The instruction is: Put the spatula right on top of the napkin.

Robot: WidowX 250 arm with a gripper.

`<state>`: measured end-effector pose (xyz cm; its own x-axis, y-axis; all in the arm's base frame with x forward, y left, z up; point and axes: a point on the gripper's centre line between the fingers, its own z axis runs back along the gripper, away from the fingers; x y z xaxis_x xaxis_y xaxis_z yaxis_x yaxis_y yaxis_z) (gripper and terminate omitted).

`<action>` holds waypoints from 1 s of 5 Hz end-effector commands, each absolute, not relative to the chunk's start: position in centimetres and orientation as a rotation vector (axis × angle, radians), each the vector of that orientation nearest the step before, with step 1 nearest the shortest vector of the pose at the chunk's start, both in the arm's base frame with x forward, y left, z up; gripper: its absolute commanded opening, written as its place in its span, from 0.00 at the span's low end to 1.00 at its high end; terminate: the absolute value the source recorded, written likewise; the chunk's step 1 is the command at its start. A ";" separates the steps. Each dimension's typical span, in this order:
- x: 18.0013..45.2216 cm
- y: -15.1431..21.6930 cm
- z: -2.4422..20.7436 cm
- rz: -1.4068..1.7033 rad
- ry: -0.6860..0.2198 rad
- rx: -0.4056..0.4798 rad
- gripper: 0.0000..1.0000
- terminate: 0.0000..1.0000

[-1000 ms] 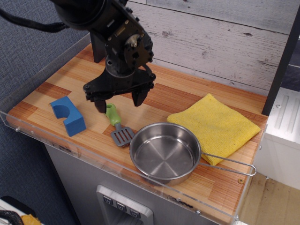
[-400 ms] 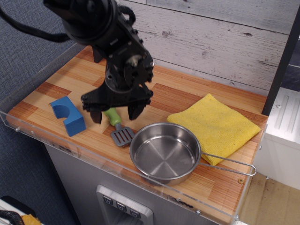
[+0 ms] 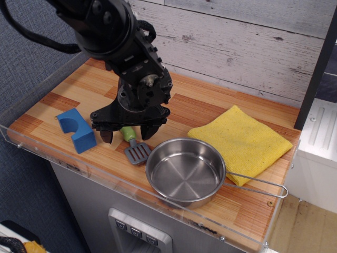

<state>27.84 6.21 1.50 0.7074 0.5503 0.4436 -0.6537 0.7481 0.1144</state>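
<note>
The spatula point(image 3: 135, 147) lies on the wooden counter just left of the steel pan, its grey slotted blade toward the front and its light-green handle pointing back. My gripper point(image 3: 127, 134) is open and low over the handle, one finger on each side of it; the handle is partly hidden by the gripper. The yellow napkin point(image 3: 239, 142) lies flat at the right, behind the pan, with nothing on it.
A steel pan point(image 3: 185, 171) with a wire handle sits at the front, between the spatula and the napkin. A blue block point(image 3: 76, 129) stands at the left. A clear raised rim point(image 3: 105, 176) edges the counter's front.
My gripper has moved down and slightly toward the front, from above the spatula's handle to straddling it. The spatula, pan and napkin have not moved.
</note>
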 end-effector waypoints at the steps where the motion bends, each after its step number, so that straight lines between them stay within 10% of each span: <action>1: 26.7 6.6 2.2 0.662 -0.447 0.272 0.00 0.00; 5: 26.9 7.2 6.8 0.655 -0.592 0.215 0.00 0.00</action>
